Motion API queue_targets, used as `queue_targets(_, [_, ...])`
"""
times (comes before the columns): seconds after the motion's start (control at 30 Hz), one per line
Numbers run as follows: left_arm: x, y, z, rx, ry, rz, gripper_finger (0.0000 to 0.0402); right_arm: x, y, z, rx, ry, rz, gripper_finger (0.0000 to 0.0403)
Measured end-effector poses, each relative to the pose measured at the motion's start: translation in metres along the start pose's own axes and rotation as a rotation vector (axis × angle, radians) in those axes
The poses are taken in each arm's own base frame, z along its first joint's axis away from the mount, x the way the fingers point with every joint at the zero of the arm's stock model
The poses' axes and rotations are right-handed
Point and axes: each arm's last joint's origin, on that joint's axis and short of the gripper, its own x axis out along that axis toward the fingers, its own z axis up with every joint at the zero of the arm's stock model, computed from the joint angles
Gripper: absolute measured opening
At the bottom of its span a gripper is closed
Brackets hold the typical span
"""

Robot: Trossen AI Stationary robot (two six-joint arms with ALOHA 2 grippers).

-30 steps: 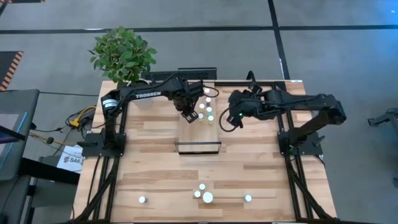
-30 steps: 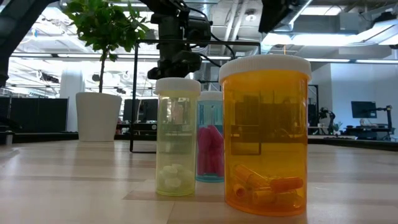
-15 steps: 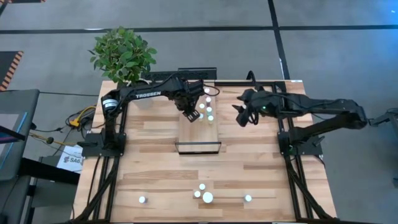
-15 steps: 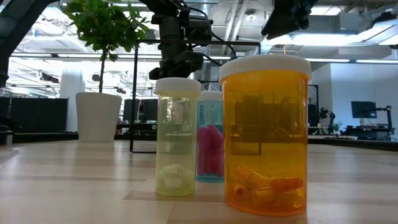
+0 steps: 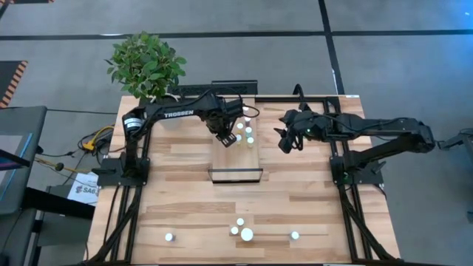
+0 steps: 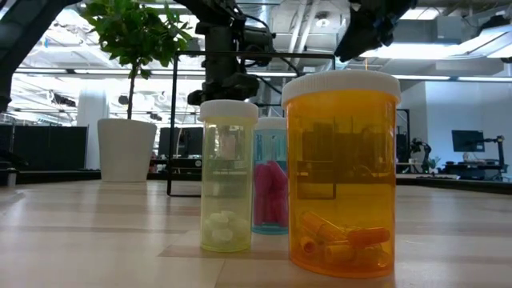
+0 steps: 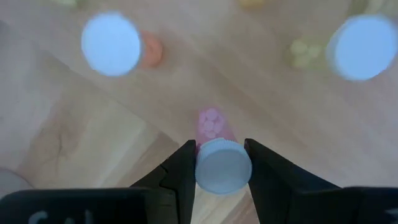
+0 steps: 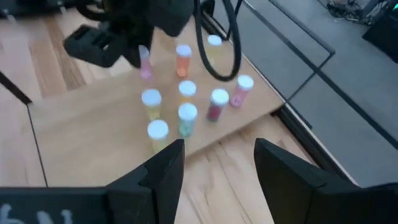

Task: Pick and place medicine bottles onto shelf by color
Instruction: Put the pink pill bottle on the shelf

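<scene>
The shelf (image 5: 236, 157) is a light-wood plank on the table's far middle, with a dark frame at its near end. Several white-capped bottles (image 5: 249, 133) stand on its far part. My left gripper (image 5: 225, 134) is over the shelf's far left part, shut on a pink bottle (image 7: 211, 124). My right gripper (image 5: 284, 141) hovers open and empty to the right of the shelf; it also shows in its wrist view (image 8: 217, 168). More bottles (image 5: 243, 230) stand near the table's front edge. In the low view they are a big orange one (image 6: 342, 172), a yellow-green one (image 6: 228, 176) and a teal one (image 6: 270, 188). My left gripper pinches the pink bottle's white cap (image 7: 222, 171) between its two fingers (image 7: 183, 169), coming from above and pointing down. The pink body hangs below the fingers over the plank, nearly upright. I cannot tell whether its bottom touches the shelf.
A potted plant (image 5: 145, 65) in a white pot (image 6: 126, 149) stands at the table's far left corner. An orange bottle (image 7: 112, 45) and a yellow bottle (image 7: 362, 47) stand on the shelf close to the held one. Bare wood lies between the shelf and the front bottles.
My right gripper has turned a little but stayed to the right of the shelf, staying open and empty. My left gripper has stayed over the shelf's far part with the pink bottle.
</scene>
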Motion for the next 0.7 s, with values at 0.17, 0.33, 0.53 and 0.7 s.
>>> queue_targets(0.17, [0.01, -0.004, 0.003, 0.004, 0.015, -0.012, 0.0109, 0.002, 0.001, 0.0, -0.02, -0.001, 0.0, 0.0217])
queue_targets(0.33, [0.014, -0.005, 0.006, 0.003, 0.006, -0.023, 0.011, 0.002, 0.001, 0.001, -0.019, -0.003, 0.0, 0.0217])
queue_targets(0.53, [0.017, -0.005, 0.006, 0.005, 0.014, -0.021, 0.011, 0.002, 0.001, 0.001, -0.019, -0.003, 0.0, 0.0217])
queue_targets(0.7, [0.017, -0.006, 0.007, 0.012, 0.012, -0.023, 0.0117, 0.002, 0.001, 0.0, -0.02, -0.003, 0.0, 0.0217])
